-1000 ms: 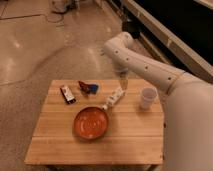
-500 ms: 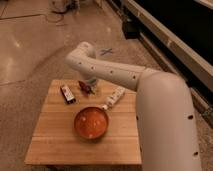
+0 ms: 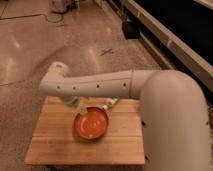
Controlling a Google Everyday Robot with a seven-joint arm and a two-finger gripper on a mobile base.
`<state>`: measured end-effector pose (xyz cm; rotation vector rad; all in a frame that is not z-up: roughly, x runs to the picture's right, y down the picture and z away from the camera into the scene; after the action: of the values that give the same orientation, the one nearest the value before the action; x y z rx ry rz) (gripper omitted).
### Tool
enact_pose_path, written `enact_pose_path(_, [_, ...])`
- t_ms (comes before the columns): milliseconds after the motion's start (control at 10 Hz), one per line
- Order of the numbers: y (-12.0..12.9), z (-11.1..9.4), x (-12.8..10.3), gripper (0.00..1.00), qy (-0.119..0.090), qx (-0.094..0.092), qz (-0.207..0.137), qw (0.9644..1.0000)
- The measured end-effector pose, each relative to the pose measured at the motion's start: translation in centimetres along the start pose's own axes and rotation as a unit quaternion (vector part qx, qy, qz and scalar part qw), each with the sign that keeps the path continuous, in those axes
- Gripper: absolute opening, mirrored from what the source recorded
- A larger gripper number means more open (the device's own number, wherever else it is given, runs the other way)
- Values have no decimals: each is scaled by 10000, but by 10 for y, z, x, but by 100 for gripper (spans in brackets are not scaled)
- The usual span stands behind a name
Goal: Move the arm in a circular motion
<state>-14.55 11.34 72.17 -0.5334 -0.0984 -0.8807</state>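
Observation:
The large white arm (image 3: 100, 86) reaches from the right edge across the view to a rounded joint (image 3: 55, 75) at the left, over the far edge of the wooden table (image 3: 55, 145). Small dark dots run along its tube. The gripper (image 3: 76, 105) hangs below the arm's left end, well above the table's far side and next to the orange bowl (image 3: 91, 125). Most of the gripper is hidden behind the arm.
A small white object (image 3: 108, 103) lies just beyond the bowl's far rim. The arm's thick shoulder segment (image 3: 175, 125) covers the table's right side. A speckled floor with a blue cross mark (image 3: 106, 51) lies beyond, and a dark ledge (image 3: 165, 40) runs along the right.
The arm has swung further left and toward the table's near side. Its tube now hides the items at the table's far edge that showed earlier, and the white cup is covered.

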Motion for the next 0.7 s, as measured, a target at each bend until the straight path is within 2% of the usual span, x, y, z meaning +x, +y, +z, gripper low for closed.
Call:
enact_pose_path(100, [18, 0, -17, 65, -8, 2, -270, 9996])
enact_pose_path(200, [57, 2, -37, 65, -41, -37, -651, 9979])
enact_pose_path(400, [104, 9, -43, 65, -161, -120, -750, 9970])
enact_pose_path(600, [146, 18, -23, 65, -363, -157, -288, 9988])
enact_pose_path(700, [166, 21, -2, 65, -475, -125, 176, 9986])
